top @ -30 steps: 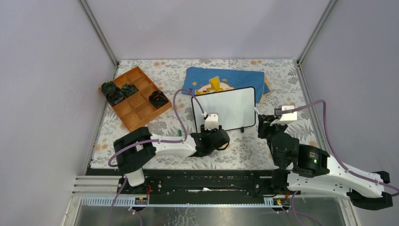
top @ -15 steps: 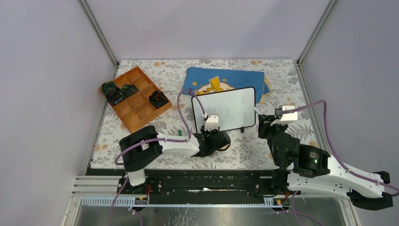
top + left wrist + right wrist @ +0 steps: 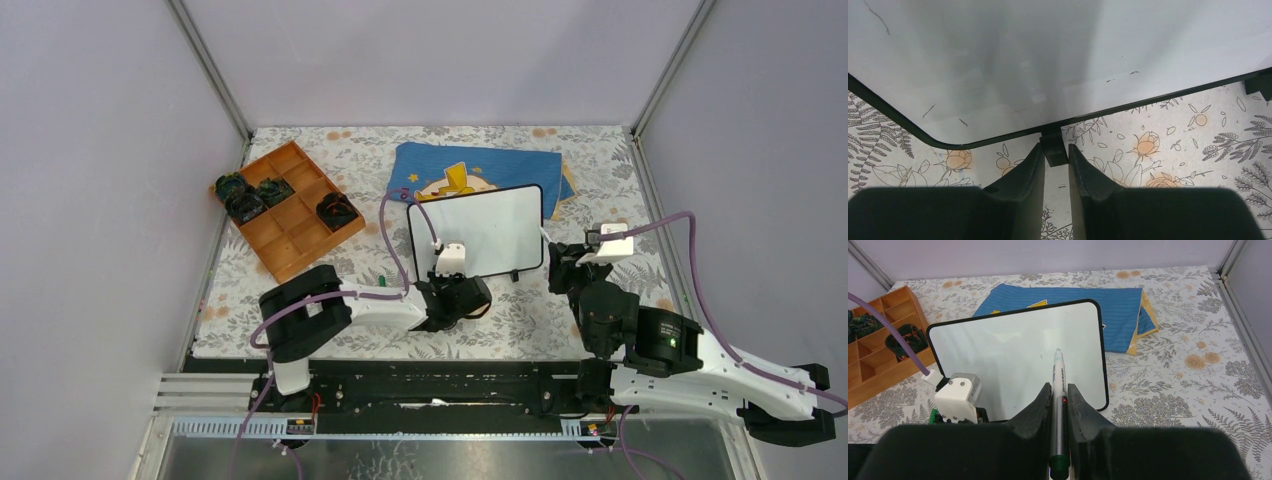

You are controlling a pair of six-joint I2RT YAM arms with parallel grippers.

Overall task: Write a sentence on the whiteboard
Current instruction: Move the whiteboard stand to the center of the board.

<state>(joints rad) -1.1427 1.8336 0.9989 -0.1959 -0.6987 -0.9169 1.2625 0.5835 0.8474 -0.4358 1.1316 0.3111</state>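
Observation:
The whiteboard (image 3: 490,225) stands upright mid-table on small black feet, and its white face (image 3: 1013,355) is blank apart from faint scuffs; no sentence shows on it. My left gripper (image 3: 446,281) sits low at the board's left front corner. In the left wrist view its fingertips (image 3: 1037,156) press either side of the board's black foot (image 3: 1054,148). Right of the board, my right gripper (image 3: 560,265) is shut on a grey marker (image 3: 1058,370) with a green end. The marker tip points at the board, a little short of it.
A blue cloth (image 3: 480,165) with a yellow figure lies behind the board. A wooden compartment tray (image 3: 290,210) holding dark items sits at the back left. A small green thing (image 3: 382,283) lies on the floral mat beside the left arm. Grey walls enclose the table.
The left gripper's jaws have narrowed onto the board's foot and the left arm has edged slightly right. The right arm, marker and board have not moved.

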